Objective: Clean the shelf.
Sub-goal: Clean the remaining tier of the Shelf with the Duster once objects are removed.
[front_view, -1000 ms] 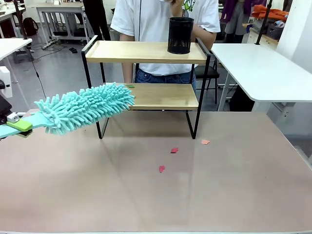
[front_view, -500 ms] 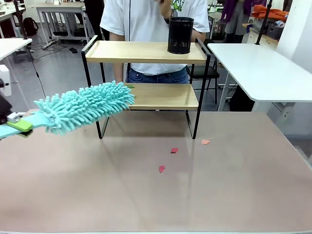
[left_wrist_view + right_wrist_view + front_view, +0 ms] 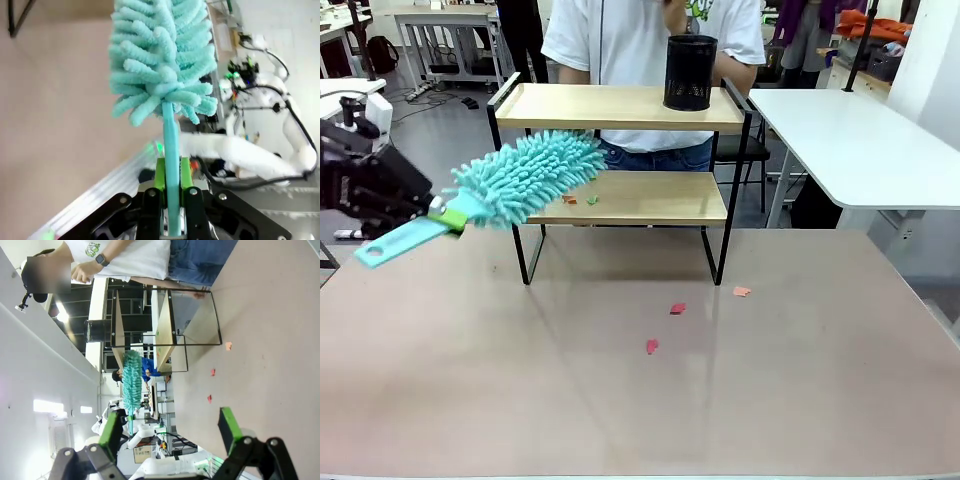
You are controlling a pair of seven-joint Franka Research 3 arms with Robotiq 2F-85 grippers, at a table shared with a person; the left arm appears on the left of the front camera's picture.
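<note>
**Duster poised at the shelf's left end, scraps on the lower board**

At the left edge of the front view, the left hand (image 3: 442, 213) is pressed together on the flat handle of a teal duster (image 3: 525, 178). The left wrist view shows the green pads (image 3: 160, 172) pinching the handle just below the fluffy head. The head slants up to the right, and its tip reaches in between the two boards. I cannot tell whether it touches the frame.

The shelf (image 3: 590, 106) stands at the far middle of the tabletop (image 3: 520, 390), with a person (image 3: 640, 40) behind it. On the left part of its lower board (image 3: 660, 197) lie an orange scrap (image 3: 569, 199) and a green scrap (image 3: 592, 200), just beside the duster head. A black mesh cup (image 3: 690, 72) stands upright on the upper board, right of centre.

The shelf looks light and stiff, its thin tube legs likely to skid or rock under a hard sideways sweep. To steady it, the black side rails or a corner post seem the best hold. The soft duster should need only light pressure.

Three paper bits (image 3: 651, 347) lie on the tabletop in front. In the right wrist view, the right hand (image 3: 170, 427) hangs spread and empty over the tabletop, well apart from the shelf.
</note>
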